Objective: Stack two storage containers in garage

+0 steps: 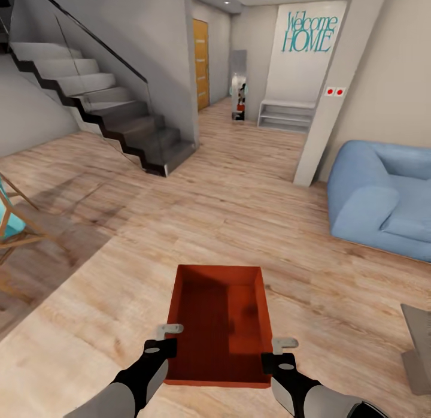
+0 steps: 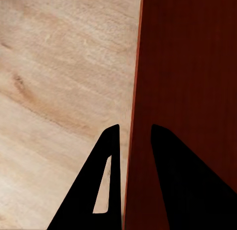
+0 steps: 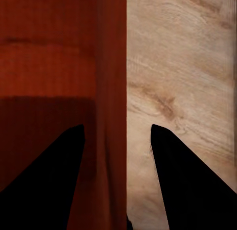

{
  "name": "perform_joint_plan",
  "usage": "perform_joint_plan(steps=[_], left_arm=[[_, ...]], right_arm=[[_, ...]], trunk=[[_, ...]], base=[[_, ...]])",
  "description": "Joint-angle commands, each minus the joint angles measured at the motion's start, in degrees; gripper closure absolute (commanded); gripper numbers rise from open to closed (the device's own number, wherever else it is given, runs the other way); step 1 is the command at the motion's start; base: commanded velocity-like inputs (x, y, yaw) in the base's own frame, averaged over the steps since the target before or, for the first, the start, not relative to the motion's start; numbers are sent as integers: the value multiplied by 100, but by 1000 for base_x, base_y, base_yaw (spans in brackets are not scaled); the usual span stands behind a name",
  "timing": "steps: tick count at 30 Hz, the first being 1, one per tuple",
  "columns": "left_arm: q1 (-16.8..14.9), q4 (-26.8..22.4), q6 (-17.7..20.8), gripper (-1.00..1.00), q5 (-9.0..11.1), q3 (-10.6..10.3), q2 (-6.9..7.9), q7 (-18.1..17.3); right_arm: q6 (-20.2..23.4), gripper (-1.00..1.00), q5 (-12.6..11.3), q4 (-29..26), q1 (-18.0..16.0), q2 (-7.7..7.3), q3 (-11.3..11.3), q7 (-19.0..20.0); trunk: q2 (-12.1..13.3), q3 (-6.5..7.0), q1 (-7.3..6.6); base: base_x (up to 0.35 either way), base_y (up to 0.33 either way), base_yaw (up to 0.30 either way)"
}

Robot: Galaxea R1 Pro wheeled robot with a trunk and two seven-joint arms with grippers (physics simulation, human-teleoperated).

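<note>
Left gripper [image 1: 169,337] and right gripper [image 1: 276,353] each pinch a side wall of the storage container [image 1: 218,322] above open wood-plank floor [image 1: 239,190]

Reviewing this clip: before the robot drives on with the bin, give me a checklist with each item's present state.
1. Left gripper straddles the storage container's left wall, one finger each side, seen in the left wrist view: ok.
2. Right gripper straddles the right wall: ok.
3. Container level, open side up: ok.
4. Container empty: ok.
5. Wood-plank floor ahead toward the hallway free of obstacles: ok.
6. Clearance to the blue sofa on the right: ok.
</note>
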Motion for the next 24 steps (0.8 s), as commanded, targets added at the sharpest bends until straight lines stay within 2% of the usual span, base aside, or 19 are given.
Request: perform_joint_plan(steps=[1,6,24], left_arm=[[5,6,41,100,-26,27,41,39],[5,13,41,100,-25,27,41,39],[5,15,41,100,-23,27,41,40]], right_arm=[[-312,100,-5,-1,-8,-15,-74,-466],[-314,100,-5,-1,-8,-18,-76,-466],[-344,100,-5,-1,-8,-26,-73,-466]], trunk=[[-4,-6,4],[-4,-6,4],[-4,-6,4]], base=[[324,0,-281],[324,0,-176],[324,0,-4]])
